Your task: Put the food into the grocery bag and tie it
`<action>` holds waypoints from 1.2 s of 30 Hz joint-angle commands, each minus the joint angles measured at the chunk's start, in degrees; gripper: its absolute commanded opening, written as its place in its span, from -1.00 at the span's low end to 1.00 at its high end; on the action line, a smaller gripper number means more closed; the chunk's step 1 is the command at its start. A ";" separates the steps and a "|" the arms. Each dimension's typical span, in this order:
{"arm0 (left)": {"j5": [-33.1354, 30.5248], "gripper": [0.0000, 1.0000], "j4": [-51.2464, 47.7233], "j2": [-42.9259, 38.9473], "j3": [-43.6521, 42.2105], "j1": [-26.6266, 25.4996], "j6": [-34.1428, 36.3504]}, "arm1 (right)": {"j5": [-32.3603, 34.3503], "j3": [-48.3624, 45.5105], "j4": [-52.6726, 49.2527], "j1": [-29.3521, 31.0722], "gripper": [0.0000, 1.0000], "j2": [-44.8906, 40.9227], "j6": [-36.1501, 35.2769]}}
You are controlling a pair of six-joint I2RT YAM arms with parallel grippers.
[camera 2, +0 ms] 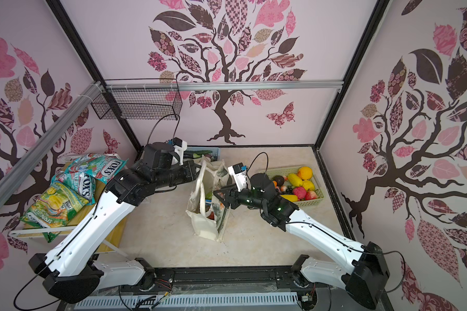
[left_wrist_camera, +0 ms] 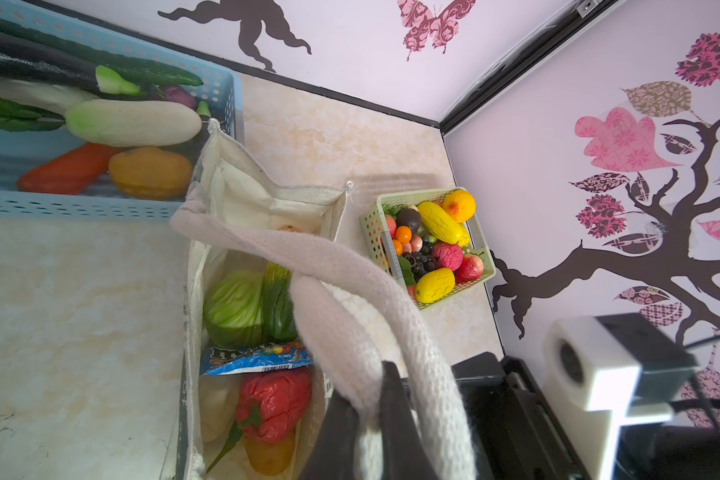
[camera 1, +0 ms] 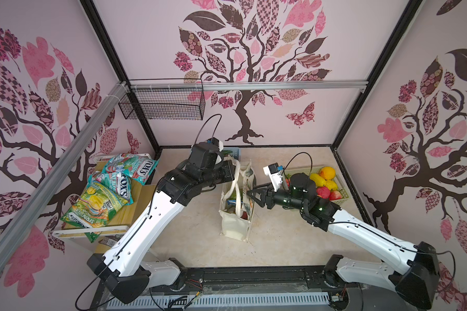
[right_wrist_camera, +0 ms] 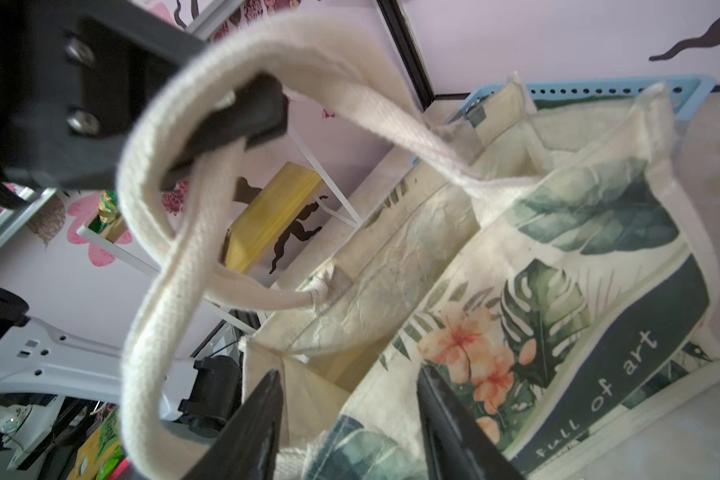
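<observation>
left end effector [left_wrist_camera: 368, 419] pinches the grocery bag [camera 1: 235, 226] handle [left_wrist_camera: 341, 262], right end effector [right_wrist_camera: 350, 407] spread.

pink tree-print walls [camera 1: 254, 53], beige marbled tabletop [camera 1: 281, 242].

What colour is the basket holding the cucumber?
The basket is light blue, best seen in the left wrist view.

Both top views: high, looking down over whole tabletop [camera 1: 281, 242]. Left wrist: above grocery bag [left_wrist_camera: 242, 183], looking in. Right wrist: close beside bag's printed side. Wrists share handles [left_wrist_camera: 341, 266].
</observation>
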 commanded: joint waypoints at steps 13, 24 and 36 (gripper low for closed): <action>1.70 -0.85 2.58 0.14 1.72 0.24 -0.30 | -15.71 -1.16 26.95 0.51 0.12 9.41 1.64; 2.46 -0.94 3.21 1.19 2.11 -0.14 -0.65 | -17.61 0.38 34.04 2.72 0.27 14.65 -0.19; 1.57 -1.00 3.28 2.16 2.54 -0.64 -1.00 | -18.28 3.76 37.09 3.72 0.31 17.87 1.21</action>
